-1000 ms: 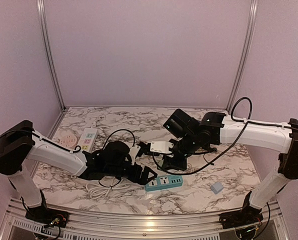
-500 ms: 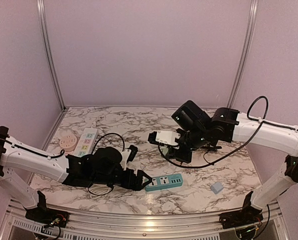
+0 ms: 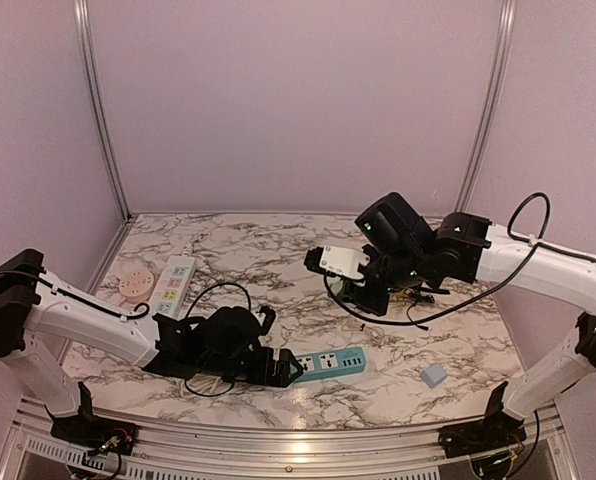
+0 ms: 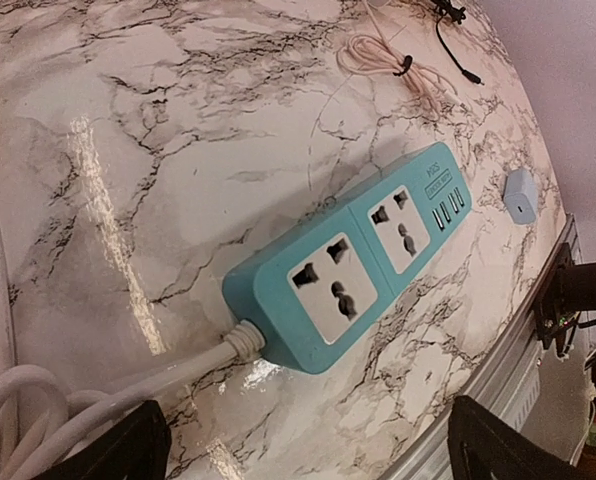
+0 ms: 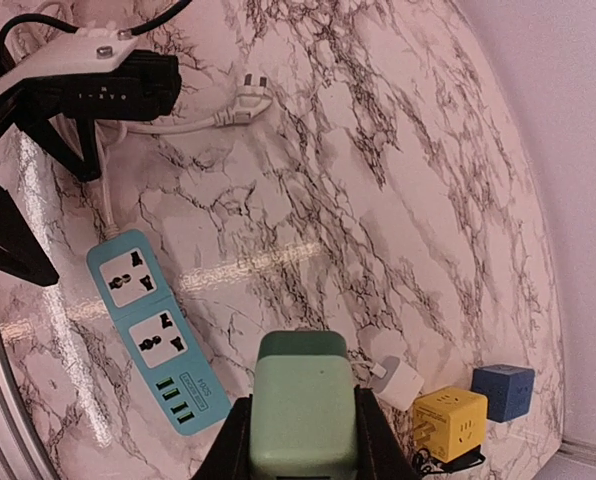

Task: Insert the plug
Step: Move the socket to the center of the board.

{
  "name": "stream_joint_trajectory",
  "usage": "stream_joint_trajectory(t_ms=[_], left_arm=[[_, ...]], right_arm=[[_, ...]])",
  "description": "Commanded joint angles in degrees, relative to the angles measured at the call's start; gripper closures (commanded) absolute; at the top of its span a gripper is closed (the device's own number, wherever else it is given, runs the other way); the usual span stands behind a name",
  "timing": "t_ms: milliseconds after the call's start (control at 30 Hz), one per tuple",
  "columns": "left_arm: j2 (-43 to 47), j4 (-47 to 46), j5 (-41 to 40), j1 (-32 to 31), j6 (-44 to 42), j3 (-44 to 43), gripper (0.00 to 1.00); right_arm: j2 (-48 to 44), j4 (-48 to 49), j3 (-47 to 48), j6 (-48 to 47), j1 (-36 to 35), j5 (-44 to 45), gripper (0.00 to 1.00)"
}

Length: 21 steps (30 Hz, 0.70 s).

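Clamped on both sides by the right gripper (image 5: pixel 303 450): a pale green plug (image 5: pixel 303 400), with the jaws clenched tight on it. Held up off the bench (image 3: pixel 278 250), right of centre, well apart from the teal power strip (image 4: pixel 358 270) and farther back than it.

Lying flat near the front edge of the marble bench, that strip, with two universal sockets and a row of USB ports facing up and a white cord leaving its left end.

Just left of the cord end, low over the surface: the left gripper (image 3: pixel 284 368), with the jaws released wide and nothing between them. Cannot tell whether touching the strip.

Beside the cord, a coil of white cable (image 4: pixel 8 400). On the bench's left side, a white power strip (image 3: pixel 175 280) with coloured switches, next to a pink round block (image 3: pixel 133 283). Near the front right, a small grey-blue cube (image 3: pixel 434 376). Below the right wrist, close together, a yellow cube socket (image 5: pixel 450 425), a blue cube (image 5: pixel 502 390) and a white adapter (image 5: pixel 396 382).
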<state>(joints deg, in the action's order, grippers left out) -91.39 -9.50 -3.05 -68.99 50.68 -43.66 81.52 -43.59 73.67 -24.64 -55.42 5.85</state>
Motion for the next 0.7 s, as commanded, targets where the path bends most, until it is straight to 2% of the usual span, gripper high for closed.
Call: stream_joint_trajectory(t_ms=[0, 400, 667], left_arm=[[-2.8, 1.2, 1.3, 0.3, 0.4, -2.6, 0.01], [-4.1, -0.4, 0.2, 3.7, 1.7, 0.6, 0.01], [-4.4, -1.2, -0.7, 7.9, -0.6, 1.1, 0.01]], right_arm=[[-1.2, 1.9, 0.2, 0.7, 0.4, 1.5, 1.00], [1.0, 0.7, -0.2, -1.3, 0.8, -3.5, 1.00], [7.1, -1.7, 1.2, -2.9, -0.1, -8.1, 1.00]])
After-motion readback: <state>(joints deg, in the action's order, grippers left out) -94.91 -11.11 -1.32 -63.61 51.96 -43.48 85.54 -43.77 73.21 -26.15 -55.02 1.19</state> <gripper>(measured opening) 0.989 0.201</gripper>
